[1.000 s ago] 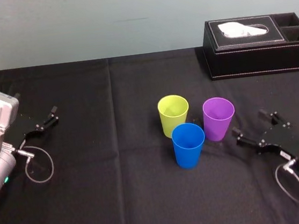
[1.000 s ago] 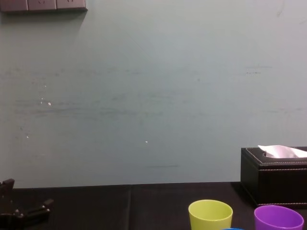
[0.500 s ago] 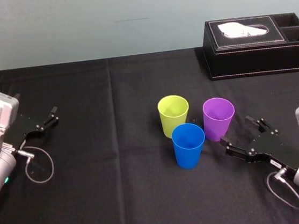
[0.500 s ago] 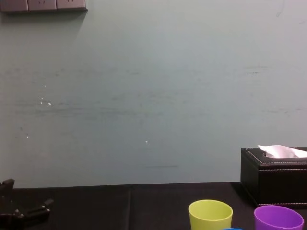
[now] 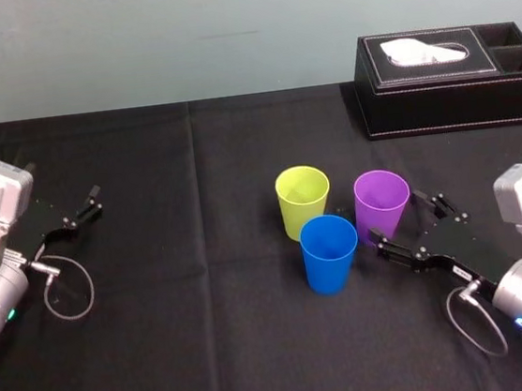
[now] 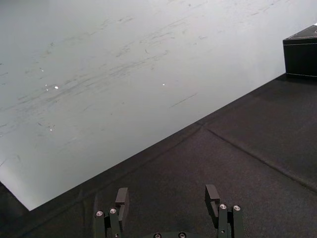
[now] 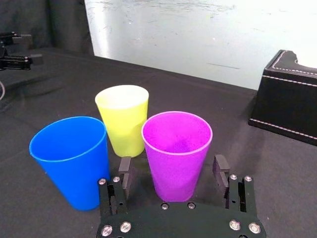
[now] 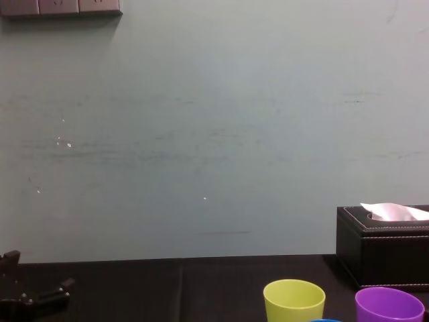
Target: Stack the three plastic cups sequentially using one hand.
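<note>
Three plastic cups were seen standing upright, mouths up, in a tight cluster on the black cloth [image 5: 213,352] near the middle of the table. The yellow-green cup [image 5: 303,202] was set farthest from the robot, with the purple cup [image 5: 381,207] just beside it on the robot's right. The blue cup [image 5: 330,253] was placed nearest the robot, in front of the gap between the other two. Each cup stood on its own base, none yet set inside another; whether their walls touched could not be told. The right gripper [image 5: 398,219] was held low over the cloth, reached in from the robot's right, with its fingers [image 7: 125,171] spread wide and the purple cup between them. In the right wrist view a narrow gap was seen on each side between finger and cup wall, so the cup was straddled but not gripped. The left gripper [image 5: 94,201] was parked well apart from the cups, near the left edge of the cloth, with its fingers spread over bare cloth and pointed toward the pale wall [image 6: 124,59]. A black tissue box [image 5: 451,79], with a white tissue [image 5: 425,49] showing at its top, was placed at the far right of the table, behind the cups and well apart from them. In the chest view the rims of the yellow-green and purple cups were seen low at the right, in front of the box.
</note>
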Tool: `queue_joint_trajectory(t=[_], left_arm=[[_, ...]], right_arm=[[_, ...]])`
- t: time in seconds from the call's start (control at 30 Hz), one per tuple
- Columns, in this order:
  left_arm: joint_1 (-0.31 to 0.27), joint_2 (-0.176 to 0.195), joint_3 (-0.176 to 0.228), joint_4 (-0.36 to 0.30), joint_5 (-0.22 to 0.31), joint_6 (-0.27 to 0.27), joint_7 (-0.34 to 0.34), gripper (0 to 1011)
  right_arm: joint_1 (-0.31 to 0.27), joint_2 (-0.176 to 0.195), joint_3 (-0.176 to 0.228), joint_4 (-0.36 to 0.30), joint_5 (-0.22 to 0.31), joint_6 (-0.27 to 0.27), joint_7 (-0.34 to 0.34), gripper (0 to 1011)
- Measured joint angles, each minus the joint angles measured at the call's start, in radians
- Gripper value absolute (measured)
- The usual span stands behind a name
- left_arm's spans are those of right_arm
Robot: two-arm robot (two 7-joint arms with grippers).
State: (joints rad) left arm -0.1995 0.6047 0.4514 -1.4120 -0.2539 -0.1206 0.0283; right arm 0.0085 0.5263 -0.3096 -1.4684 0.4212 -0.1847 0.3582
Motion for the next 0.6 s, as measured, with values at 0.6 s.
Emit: queue_joint_trajectory(t=[0.6], left_arm=[[0.000,0.000,0.000,0.000,0.000,0.000,0.000,1011]], right_arm=[[0.094,-0.082,-0.005,0.081,-0.067,0.031,0.006,1003]])
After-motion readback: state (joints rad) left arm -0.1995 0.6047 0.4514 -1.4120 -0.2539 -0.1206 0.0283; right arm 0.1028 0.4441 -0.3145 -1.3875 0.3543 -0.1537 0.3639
